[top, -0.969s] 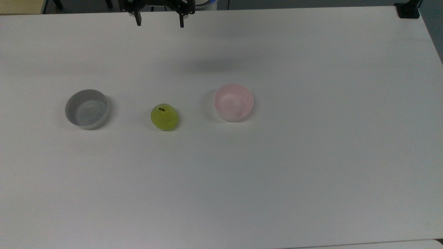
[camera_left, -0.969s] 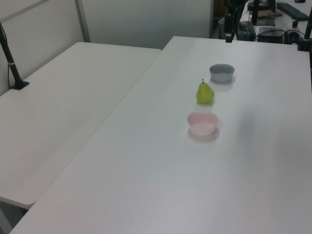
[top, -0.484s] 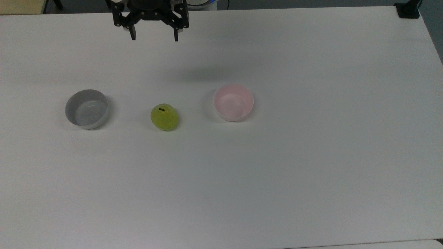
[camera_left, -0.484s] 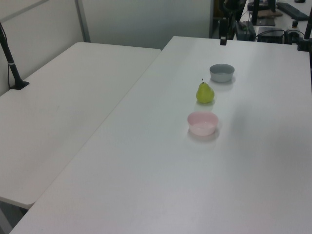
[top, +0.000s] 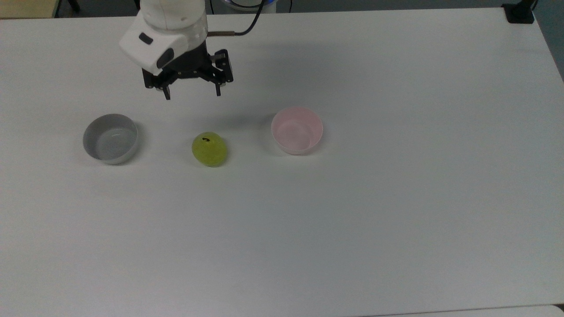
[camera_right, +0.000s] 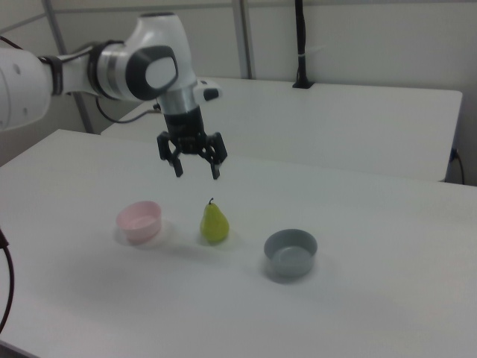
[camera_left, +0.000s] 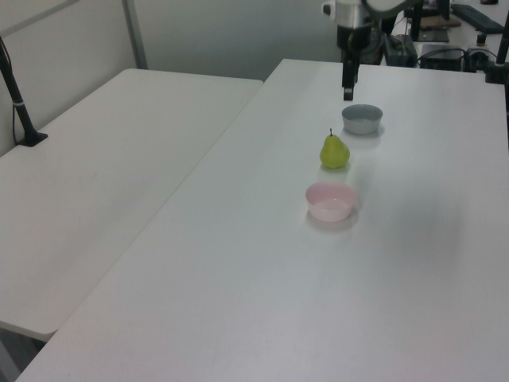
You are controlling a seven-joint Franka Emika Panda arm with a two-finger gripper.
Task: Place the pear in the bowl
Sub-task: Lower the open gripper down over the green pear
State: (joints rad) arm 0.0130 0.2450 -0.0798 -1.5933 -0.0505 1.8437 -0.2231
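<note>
White table [top: 396, 220] is seen bearing pear [top: 209, 149] upright between bowl [top: 297, 130] and grey bowl [top: 110, 138]; gripper [top: 192, 94] is held open above, empty.

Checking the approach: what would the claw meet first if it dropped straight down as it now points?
Probably bare table or the pear. The open claw hangs above and slightly behind the pear; depth is unclear.

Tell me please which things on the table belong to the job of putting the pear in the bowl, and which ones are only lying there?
Belong to the job:
- the pear, standing upright between the two bowls
- the pink bowl, empty
- the gripper, jaws open, above the table, not touching the pear

Only lying there:
- the grey bowl, empty
</note>
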